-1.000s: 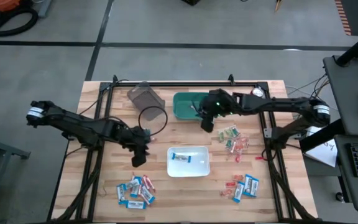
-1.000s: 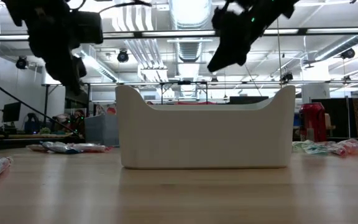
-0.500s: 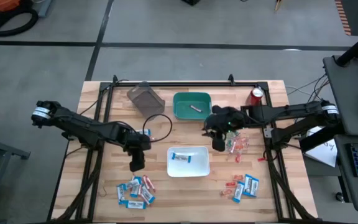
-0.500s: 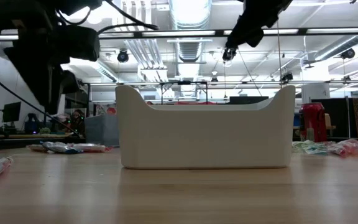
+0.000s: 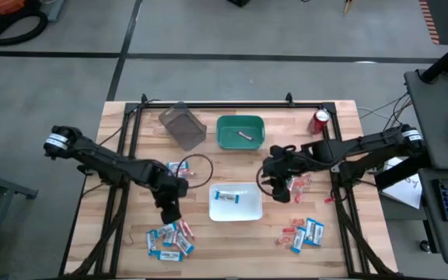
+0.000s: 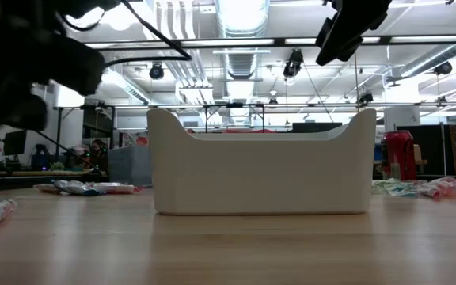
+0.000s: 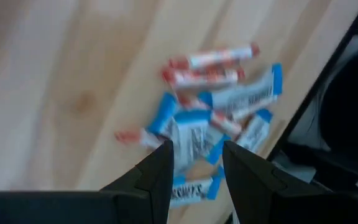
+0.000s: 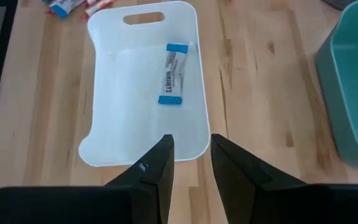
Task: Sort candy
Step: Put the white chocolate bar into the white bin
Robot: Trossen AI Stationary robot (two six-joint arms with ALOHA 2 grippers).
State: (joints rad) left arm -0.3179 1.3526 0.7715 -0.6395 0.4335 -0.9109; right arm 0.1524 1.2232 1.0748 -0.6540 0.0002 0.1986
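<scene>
You are looking at a sort barely begun. The near-left candy pile (image 5: 169,238) is lying unsorted under the left gripper (image 5: 170,213), fingers apart and empty, probably descending. The white tray (image 5: 253,208) is holding one blue packet (image 5: 227,197), the green bin (image 5: 225,140) one stick. The right gripper (image 5: 278,190), apart and empty, is hovering beside more scattered candy (image 5: 295,177).

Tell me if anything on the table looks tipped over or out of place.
The clear grey container near the table's far edge lies tilted beside the upright green bin, as if tipped over. The red can stands among candy-sorting things. Otherwise nothing stands out.
</scene>
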